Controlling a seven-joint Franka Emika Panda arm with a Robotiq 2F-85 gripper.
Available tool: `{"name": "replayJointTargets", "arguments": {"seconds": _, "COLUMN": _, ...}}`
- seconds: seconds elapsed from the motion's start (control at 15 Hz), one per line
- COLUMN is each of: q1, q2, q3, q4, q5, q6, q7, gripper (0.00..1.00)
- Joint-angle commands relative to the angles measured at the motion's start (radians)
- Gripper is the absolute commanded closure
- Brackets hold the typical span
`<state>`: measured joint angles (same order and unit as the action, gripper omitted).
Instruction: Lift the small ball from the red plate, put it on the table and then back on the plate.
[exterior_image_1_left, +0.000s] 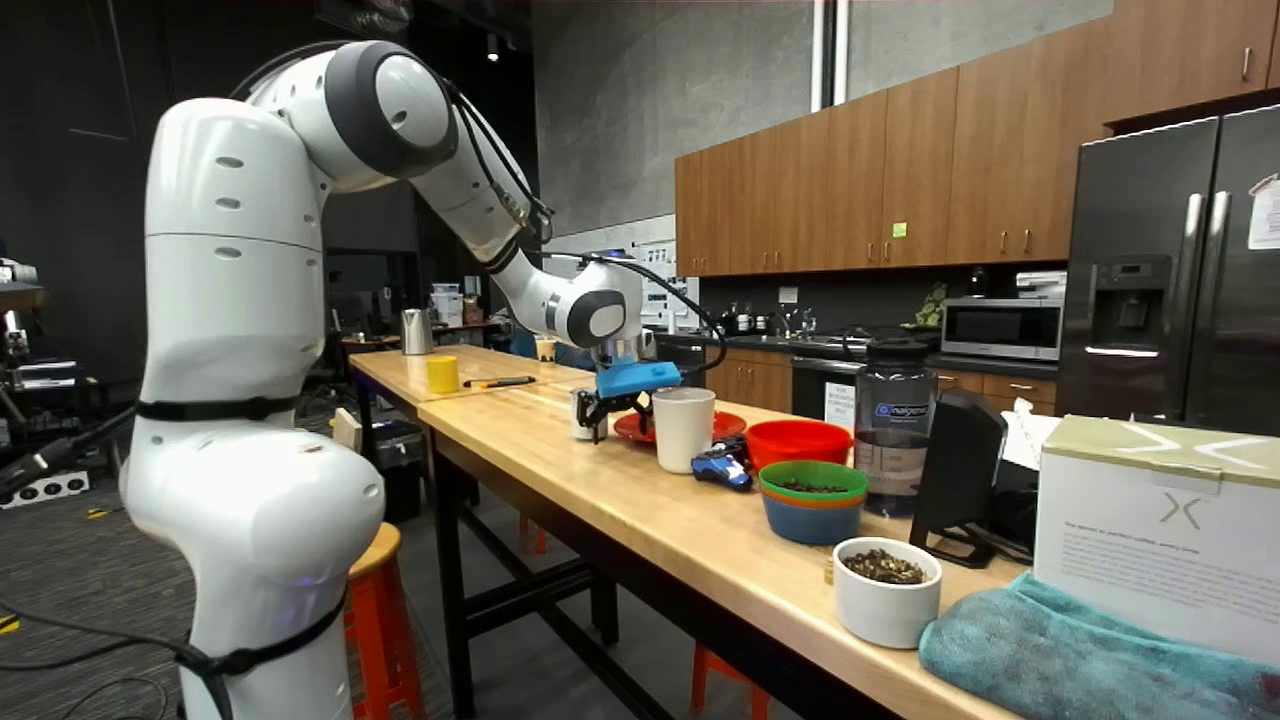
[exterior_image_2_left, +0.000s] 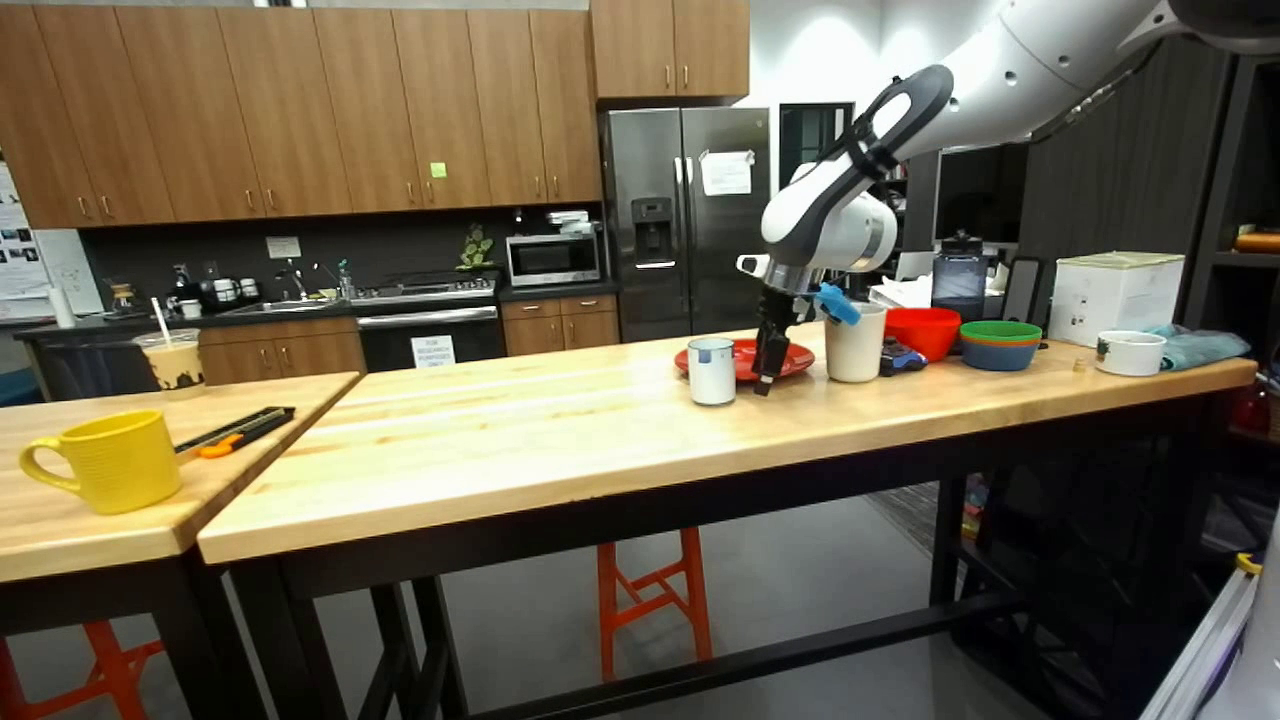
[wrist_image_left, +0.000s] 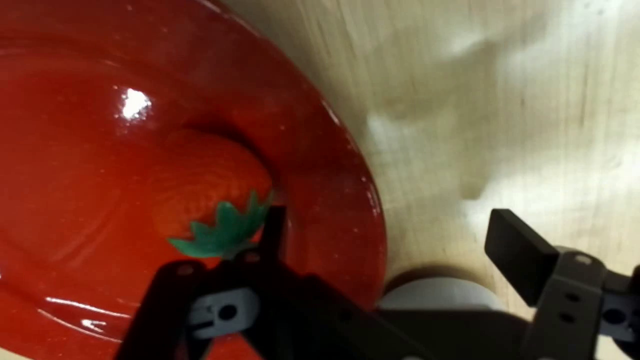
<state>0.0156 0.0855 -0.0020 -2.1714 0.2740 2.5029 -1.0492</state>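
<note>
The red plate (wrist_image_left: 320, 165) lies flat on the table (wrist_image_left: 430, 55); it shows in both exterior views (exterior_image_1_left: 727, 426) (exterior_image_2_left: 798, 360). The small ball (wrist_image_left: 210, 175) is orange-red with green leaves and rests on the plate in the wrist view. I cannot make it out in the exterior views. My gripper (wrist_image_left: 392, 235) is open with nothing held. One finger overlaps the ball's leaf edge in the wrist view; whether it touches is unclear. The other finger is over bare wood beyond the rim. In the exterior views the gripper (exterior_image_1_left: 622, 425) (exterior_image_2_left: 768, 375) is low beside the plate.
A small white mug (exterior_image_2_left: 711, 375) and a taller white cup (exterior_image_2_left: 855, 345) stand close on either side of the gripper. A white cup edge (wrist_image_left: 440, 295) shows below the jaws. A blue-black controller (exterior_image_1_left: 722, 468), red bowl (exterior_image_1_left: 798, 440) and stacked bowls (exterior_image_1_left: 812, 510) stand further along.
</note>
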Motion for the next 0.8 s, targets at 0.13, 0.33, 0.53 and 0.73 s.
{"name": "replayJointTargets", "arguments": {"seconds": 0.13, "q1": -0.034, "q2": 0.061, "q3": 0.013, "q4": 0.037, "q5": -0.056, "q6": 0.086, "q7": -0.011, "gripper": 0.00}}
{"name": "replayJointTargets", "arguments": {"seconds": 0.33, "q1": -0.042, "q2": 0.081, "q3": 0.016, "q4": 0.065, "q5": -0.066, "q6": 0.113, "q7": -0.007, "gripper": 0.00}}
{"name": "replayJointTargets", "arguments": {"seconds": 0.53, "q1": -0.053, "q2": 0.103, "q3": 0.021, "q4": 0.098, "q5": -0.067, "q6": 0.130, "q7": -0.001, "gripper": 0.00}}
{"name": "replayJointTargets", "arguments": {"seconds": 0.73, "q1": -0.064, "q2": 0.124, "q3": 0.029, "q4": 0.140, "q5": -0.063, "q6": 0.128, "q7": 0.003, "gripper": 0.00}}
